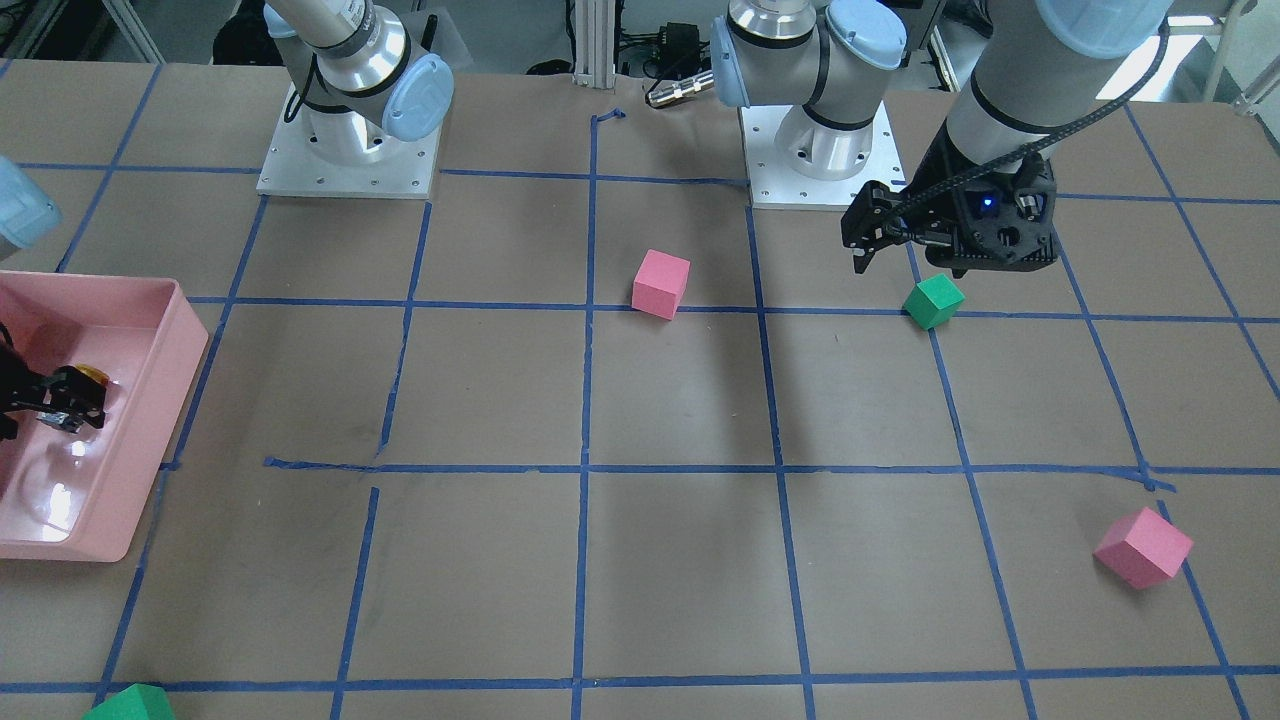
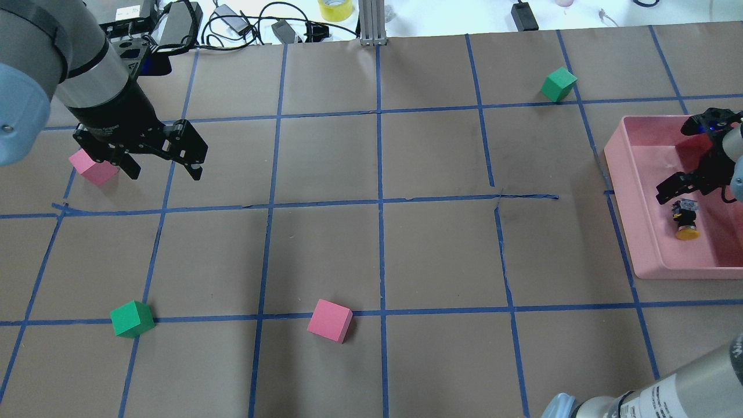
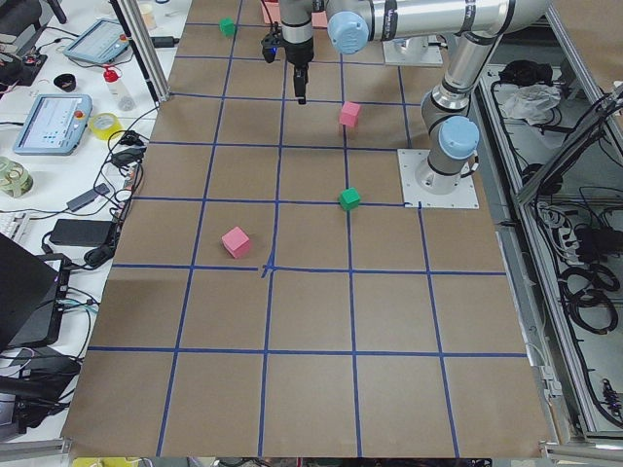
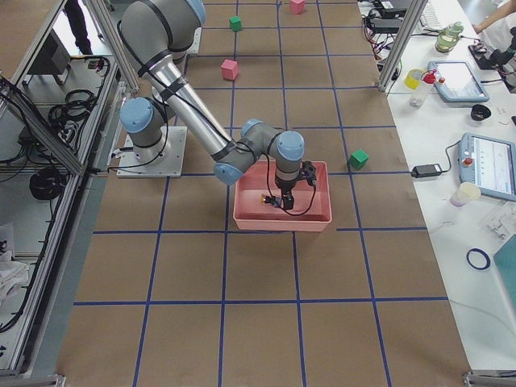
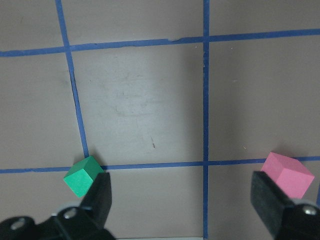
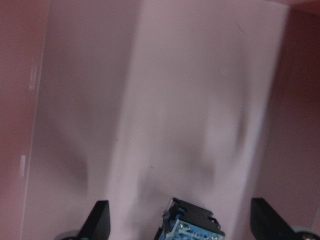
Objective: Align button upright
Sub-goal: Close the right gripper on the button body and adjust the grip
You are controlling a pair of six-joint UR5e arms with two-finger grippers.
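Observation:
The button lies on its side in the pink tray at the far right, its yellow cap toward the robot. My right gripper is inside the tray, just beyond the button, and open. In the right wrist view the button's blocky base shows low between the two spread fingers, with a gap on each side. The front view shows the yellow cap beside the right gripper. My left gripper hangs open and empty above the table, far from the tray.
A pink cube sits just behind the left gripper, with a green cube and a second pink cube nearer the robot. Another green cube is far right, beyond the tray. Blue tape lines grid the brown table.

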